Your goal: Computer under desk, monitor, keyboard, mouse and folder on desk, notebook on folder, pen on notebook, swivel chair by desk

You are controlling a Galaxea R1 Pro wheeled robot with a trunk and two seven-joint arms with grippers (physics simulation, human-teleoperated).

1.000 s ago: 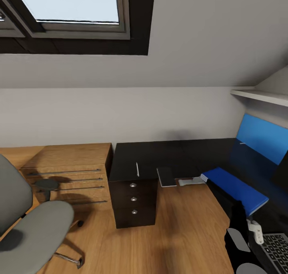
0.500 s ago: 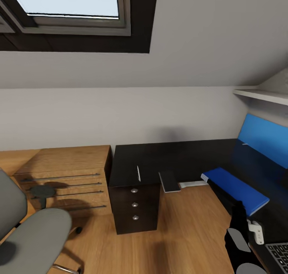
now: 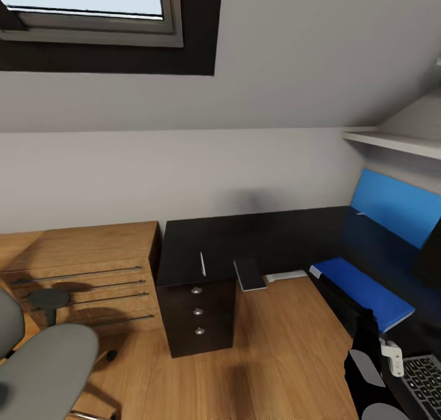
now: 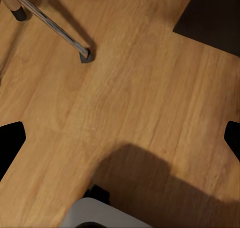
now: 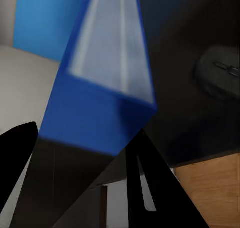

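**Folder held above the desk, right gripper closed on it**

Here, your right gripper [image 5: 80, 158] has its two dark fingers closed on the blue folder. The folder sits between them; in the right wrist view it sticks out beyond the fingertips, raised over the black desk [image 5: 185, 48]. A dark rounded mouse [image 5: 220, 78] rests on the desk at about 2 o'clock from the folder in that view, partly cut by the frame edge.

Your left gripper [image 4: 120, 138] shows only as two black finger tips at opposite edges of its wrist view, wide apart and empty, over bare wooden floor [image 4: 125, 88]. A metal leg of the chair base [image 4: 50, 26] runs across the corner at 11 o'clock.

From the head view, the folder [image 3: 361, 291] is held over the right wing of the desk [image 3: 257, 242], at 3 o'clock from the drawer unit [image 3: 197, 313]. The keyboard [image 3: 422, 380] is cut off at 5 o'clock. A small grey notebook [image 3: 250, 275] overhangs the desk's inner edge, with a thin pale pen [image 3: 203, 264] at 9 o'clock from it. The grey chair [image 3: 43, 365] sits at 8 o'clock, cropped. A dark shape at the right edge by the blue panel [image 3: 395, 208] is too cropped to make out.
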